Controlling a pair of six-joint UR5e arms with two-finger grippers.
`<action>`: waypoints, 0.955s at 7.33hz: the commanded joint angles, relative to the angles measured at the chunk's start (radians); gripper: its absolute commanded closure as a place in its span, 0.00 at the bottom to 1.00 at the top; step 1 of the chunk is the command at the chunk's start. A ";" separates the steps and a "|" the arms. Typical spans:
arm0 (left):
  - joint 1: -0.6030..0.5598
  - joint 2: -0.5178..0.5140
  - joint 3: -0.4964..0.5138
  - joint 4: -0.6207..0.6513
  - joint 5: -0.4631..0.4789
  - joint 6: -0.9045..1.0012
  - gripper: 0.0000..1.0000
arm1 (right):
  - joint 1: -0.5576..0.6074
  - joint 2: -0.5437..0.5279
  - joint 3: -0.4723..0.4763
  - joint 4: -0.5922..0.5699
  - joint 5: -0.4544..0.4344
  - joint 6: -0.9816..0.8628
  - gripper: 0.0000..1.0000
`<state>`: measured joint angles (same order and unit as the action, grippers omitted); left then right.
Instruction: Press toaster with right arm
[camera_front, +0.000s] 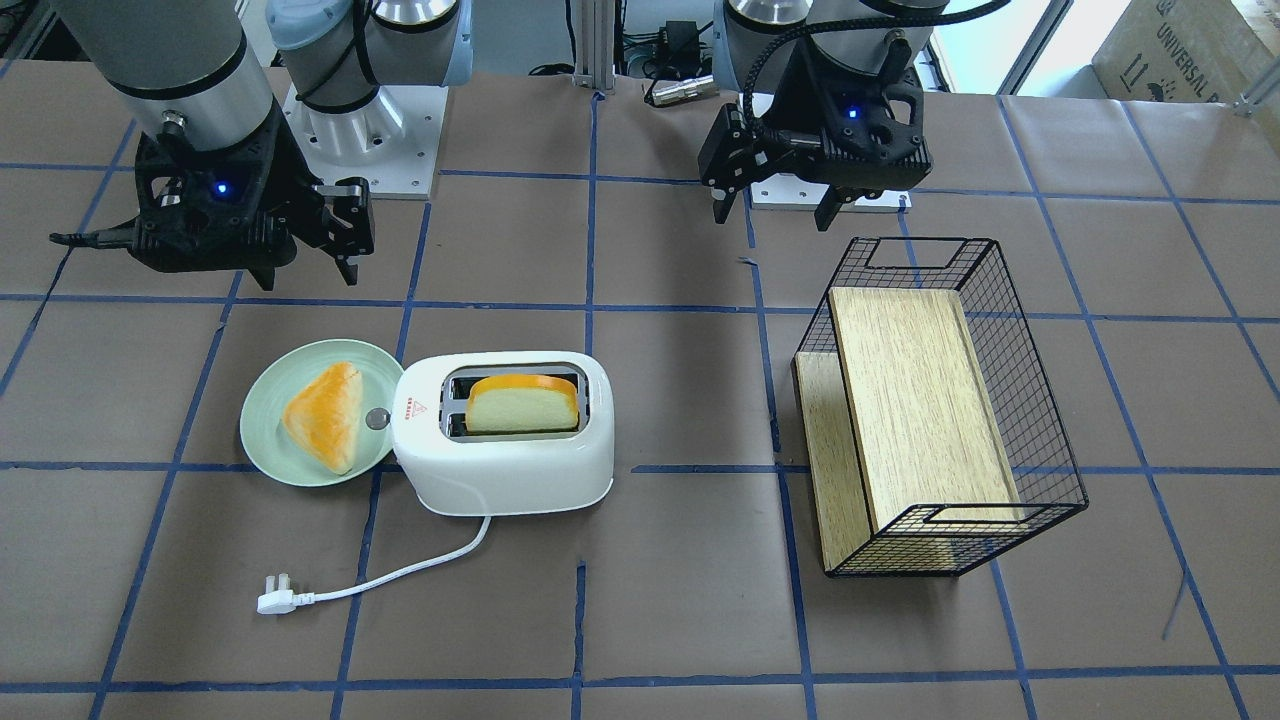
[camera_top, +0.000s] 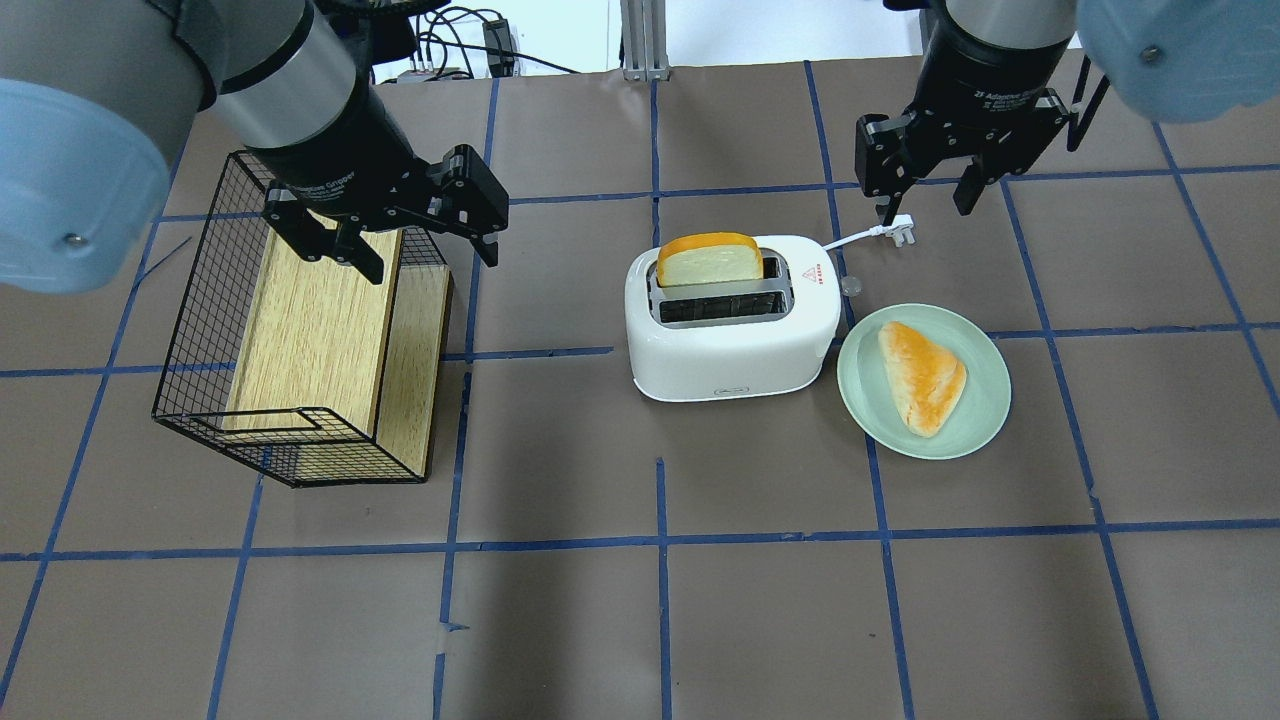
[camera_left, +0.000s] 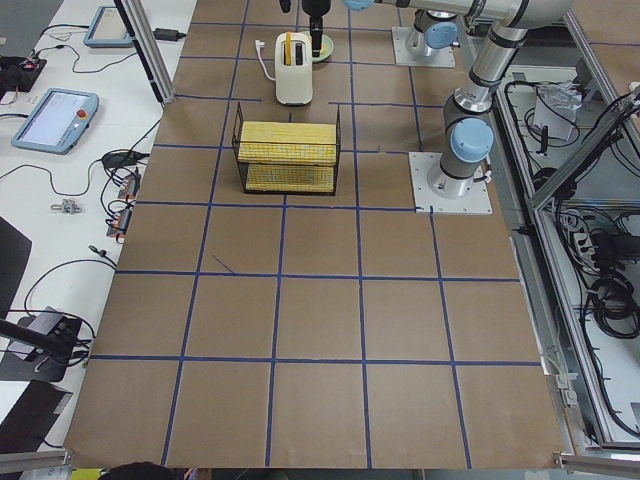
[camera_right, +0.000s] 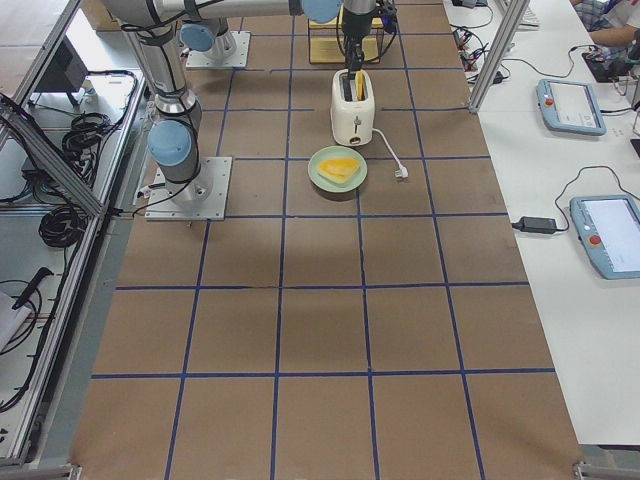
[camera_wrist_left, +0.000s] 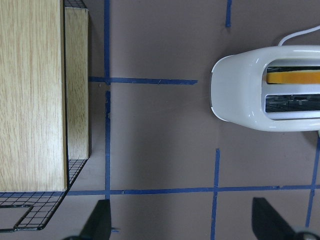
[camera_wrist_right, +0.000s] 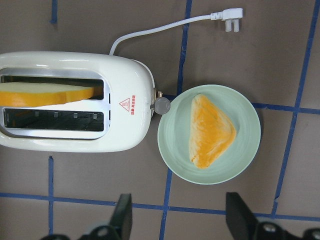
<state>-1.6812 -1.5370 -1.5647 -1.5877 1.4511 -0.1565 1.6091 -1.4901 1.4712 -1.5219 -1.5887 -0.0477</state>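
The white toaster (camera_front: 505, 470) (camera_top: 735, 350) stands mid-table with a slice of toast (camera_front: 522, 405) upright in one slot. Its round silver lever knob (camera_front: 377, 420) (camera_wrist_right: 161, 106) sits at the end facing the plate. My right gripper (camera_front: 308, 278) (camera_top: 925, 210) is open and empty, raised above the table behind the plate and the lever end, touching nothing. In the right wrist view its fingers (camera_wrist_right: 122, 215) frame the table below. My left gripper (camera_front: 774, 218) (camera_top: 432, 265) is open and empty, hovering by the basket's near end.
A pale green plate (camera_front: 265, 400) (camera_top: 985, 360) with a triangular bun (camera_front: 325, 415) lies beside the lever knob. The toaster's cord ends in an unplugged plug (camera_front: 275, 600) (camera_wrist_right: 231, 13). A black wire basket (camera_front: 1000, 330) (camera_top: 200, 300) holding wooden boards lies on the left arm's side.
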 joint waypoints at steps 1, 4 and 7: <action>0.000 0.000 0.000 0.000 0.000 0.000 0.00 | -0.002 0.005 0.003 -0.015 0.010 0.052 0.21; 0.000 0.000 0.002 0.000 0.000 0.000 0.00 | -0.003 -0.001 0.004 -0.011 0.021 0.060 0.21; 0.000 0.000 0.000 0.000 0.000 0.000 0.00 | -0.003 0.004 0.004 -0.014 0.026 0.062 0.19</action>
<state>-1.6813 -1.5370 -1.5644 -1.5876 1.4511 -0.1565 1.6060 -1.4869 1.4761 -1.5342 -1.5644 0.0132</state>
